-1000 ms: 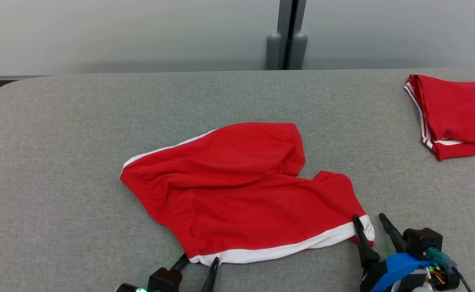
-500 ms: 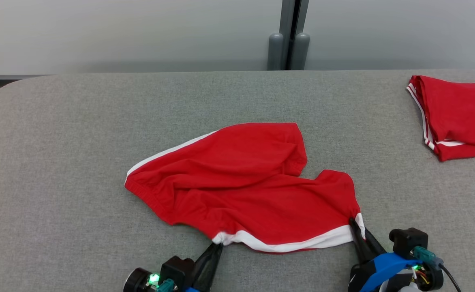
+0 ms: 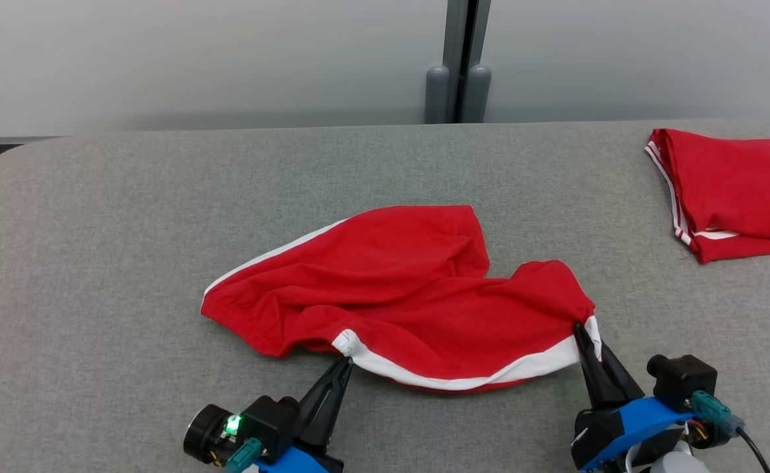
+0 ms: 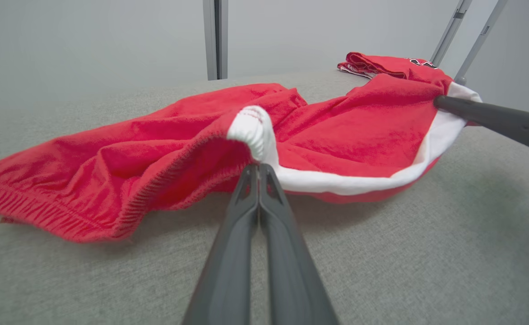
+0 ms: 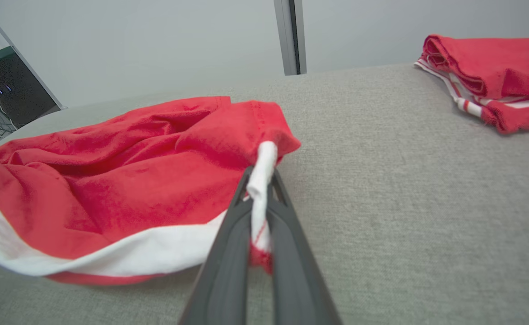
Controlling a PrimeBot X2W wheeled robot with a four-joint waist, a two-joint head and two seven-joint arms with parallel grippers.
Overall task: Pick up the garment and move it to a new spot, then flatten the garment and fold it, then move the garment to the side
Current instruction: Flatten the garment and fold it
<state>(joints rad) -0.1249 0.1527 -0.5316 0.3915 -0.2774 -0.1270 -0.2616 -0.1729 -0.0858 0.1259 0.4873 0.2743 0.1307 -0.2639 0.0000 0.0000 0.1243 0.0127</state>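
One garment (image 3: 398, 289), one folded jersey (image 3: 740, 190) — left gripper (image 3: 345, 360), right gripper (image 3: 581, 328)

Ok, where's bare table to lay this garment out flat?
Widest bare stretch: table left of the red shorts, out to its rounded edge. Also the strip behind them toward the wall. Crowded at right: the folded red jersey, with a narrower gap before it.

- A grey, cloth-covered table (image 3: 129, 217) with a rounded far corner carries everything.
- The red shorts (image 3: 391, 295) with a white stripe lie crumpled on it, spread between the left gripper (image 3: 345, 361) and the right gripper (image 3: 580, 328) and just beyond their tips.
- A folded red garment (image 3: 733, 197) lies well beyond the right gripper, off to its right.
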